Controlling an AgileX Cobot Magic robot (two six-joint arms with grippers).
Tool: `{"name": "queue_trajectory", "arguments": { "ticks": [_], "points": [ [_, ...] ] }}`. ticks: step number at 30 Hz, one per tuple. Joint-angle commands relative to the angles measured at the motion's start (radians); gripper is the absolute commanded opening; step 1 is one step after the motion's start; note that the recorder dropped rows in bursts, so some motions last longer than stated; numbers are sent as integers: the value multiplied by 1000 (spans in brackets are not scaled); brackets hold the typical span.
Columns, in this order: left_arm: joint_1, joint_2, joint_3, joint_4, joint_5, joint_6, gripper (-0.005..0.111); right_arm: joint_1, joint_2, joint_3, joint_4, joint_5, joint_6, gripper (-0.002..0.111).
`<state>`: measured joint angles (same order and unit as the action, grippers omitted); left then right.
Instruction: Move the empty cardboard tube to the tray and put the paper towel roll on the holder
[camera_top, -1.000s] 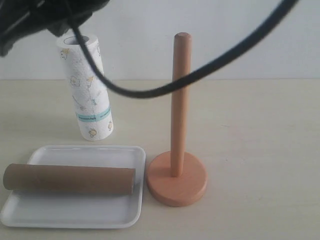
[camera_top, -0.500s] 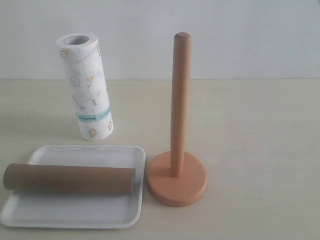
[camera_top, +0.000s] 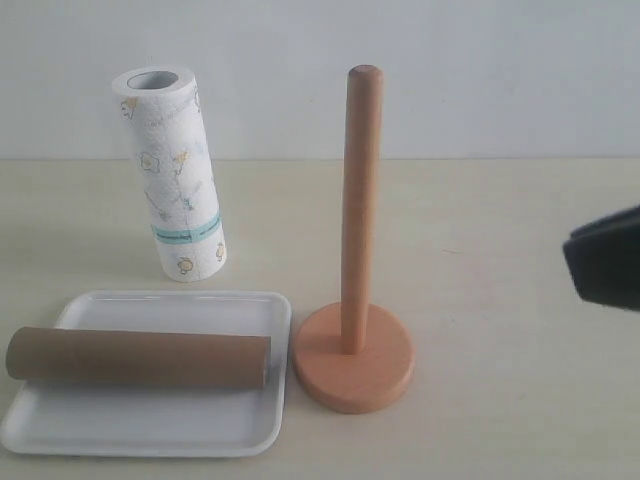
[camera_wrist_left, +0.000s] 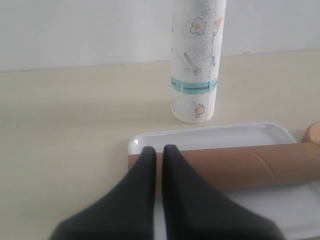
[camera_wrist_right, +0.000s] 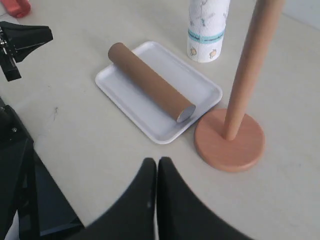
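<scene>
Moved: the dark arm and cable that hung over the roll a second ago are gone from the exterior view, and a dark part of the right arm (camera_top: 605, 258) now enters at its right edge.
Paper towel roll: the paper towel roll (camera_top: 170, 175) stands on end on the table (camera_top: 500, 220), just behind the tray, hollow core facing up, nothing touching it.
Holder: the holder (camera_top: 358, 200) stands upright beside the tray, its pole bare and its disc base close to the tray's corner.
Tube and tray: the empty cardboard tube (camera_top: 140, 358) lies across the tray (camera_top: 150, 430), so that half looks done.
Left gripper: the left gripper (camera_wrist_left: 159, 150) has its fingers pressed almost together around nothing, above the table, well short of the tray and tube.
Right gripper: the right gripper (camera_wrist_right: 156, 161) is likewise pressed together and empty, well apart from the roll.
Step in hand: moving the right arm away from the roll, which has yet to go on the holder.
How to do it well: spread the fingers wide first, since the roll is thick. Grip it mid-height, lightly enough not to crush the soft paper. Lift it clear above the pole's rounded top, centre the core over it, and lower straight so the base does not tip or nudge the tray.
</scene>
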<state>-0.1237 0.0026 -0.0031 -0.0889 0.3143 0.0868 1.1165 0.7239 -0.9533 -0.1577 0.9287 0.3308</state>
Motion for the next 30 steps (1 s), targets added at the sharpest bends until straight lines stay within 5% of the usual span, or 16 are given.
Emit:
{"name": "queue_trajectory", "arguments": {
  "ticks": [1, 10, 19, 25, 30],
  "points": [
    [2, -3, 3, 0, 0, -7, 4, -1, -73, 47, 3, 0, 33, 0],
    [2, -3, 3, 0, 0, -7, 4, -1, -84, 102, -135, -113, 25, 0],
    [2, -3, 3, 0, 0, -7, 4, -210, -194, 722, -524, -1027, 24, 0],
    [2, -3, 3, 0, 0, -7, 4, -282, -385, 781, -360, -977, 159, 0],
    [2, -3, 3, 0, 0, -7, 4, -589, -549, 822, -320, -968, 278, 0]
  ]
}}
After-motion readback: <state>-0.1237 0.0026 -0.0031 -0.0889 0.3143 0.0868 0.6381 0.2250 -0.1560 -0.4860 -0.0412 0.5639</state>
